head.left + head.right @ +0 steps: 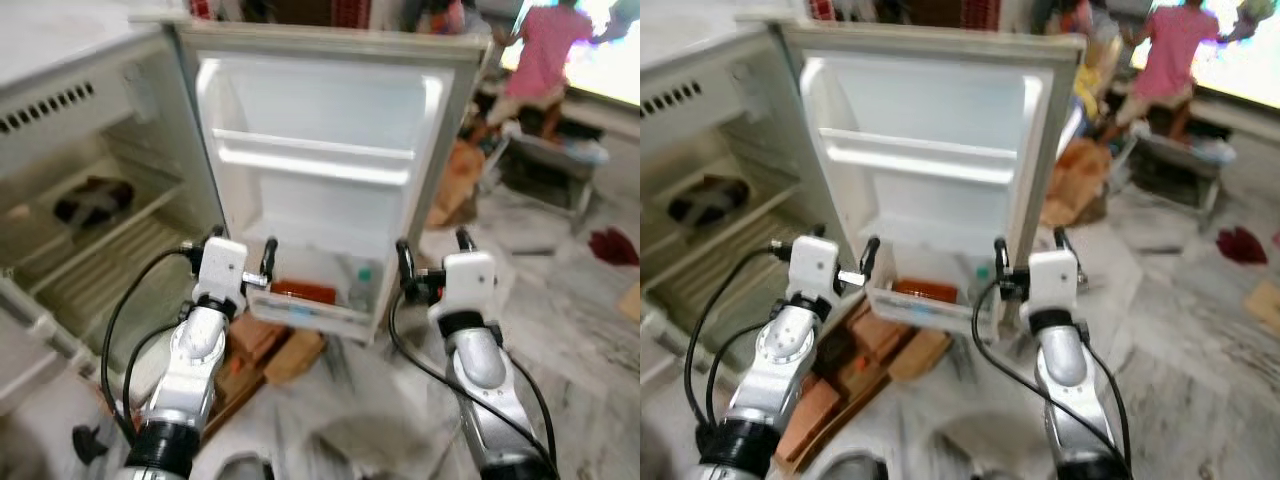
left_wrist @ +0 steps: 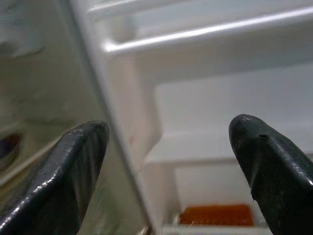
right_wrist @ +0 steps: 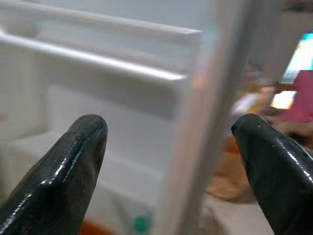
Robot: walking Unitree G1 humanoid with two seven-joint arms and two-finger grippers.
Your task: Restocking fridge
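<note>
The fridge door (image 1: 330, 120) stands swung wide, its white inner side facing me. Its lowest door shelf (image 1: 300, 312) holds an orange packet (image 1: 303, 292) and a clear bottle with a green cap (image 1: 362, 283). My left gripper (image 1: 240, 248) is open and empty at the shelf's left end, near the hinge side. My right gripper (image 1: 433, 252) is open and empty at the door's free edge. In the left wrist view the left gripper (image 2: 171, 127) looks at the door shelves, with the orange packet (image 2: 217, 215) low down. In the right wrist view the door's edge (image 3: 195, 147) runs between the right gripper's fingers (image 3: 73, 161).
The fridge interior (image 1: 110, 250) with wire shelves lies to my left, with a dark item (image 1: 92, 198) on one shelf. Cardboard boxes (image 1: 270, 345) sit on the floor under the door. A person in pink (image 1: 545, 50), a low bench (image 1: 545, 165) and a red cloth (image 1: 612, 245) are at the right.
</note>
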